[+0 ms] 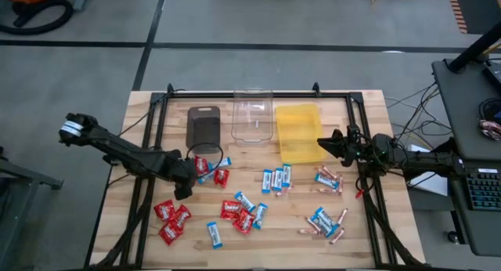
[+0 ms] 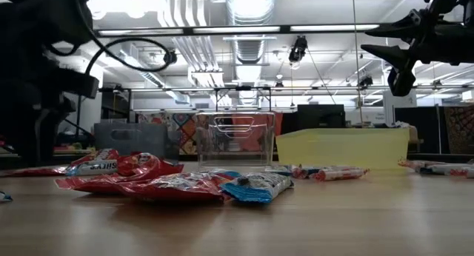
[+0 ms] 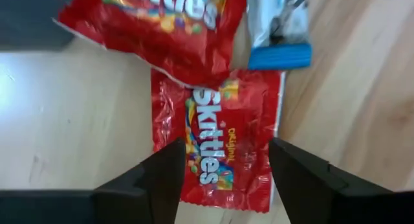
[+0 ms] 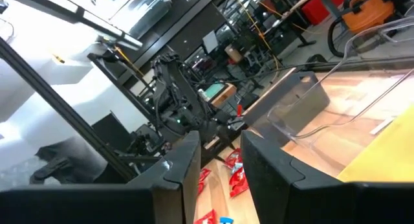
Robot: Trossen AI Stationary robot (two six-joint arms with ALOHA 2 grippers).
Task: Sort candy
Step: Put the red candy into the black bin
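Left gripper (image 3: 223, 179) — fingers wide over a red packet (image 3: 217, 136) near the dark tray (image 1: 204, 127) — should descend squarely; right gripper (image 4: 217, 166), part-open, empty, hangs over the yellow tray (image 1: 300, 131).

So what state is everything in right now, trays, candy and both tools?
Dark tray: contents unclear.
Clear tray: upright, looks empty.
Yellow tray: upright, no candy visible.
Candy: loose on the table, unsorted.
Left tool: open above a red packet.
Right tool: open, raised over the yellow tray, holding nothing.
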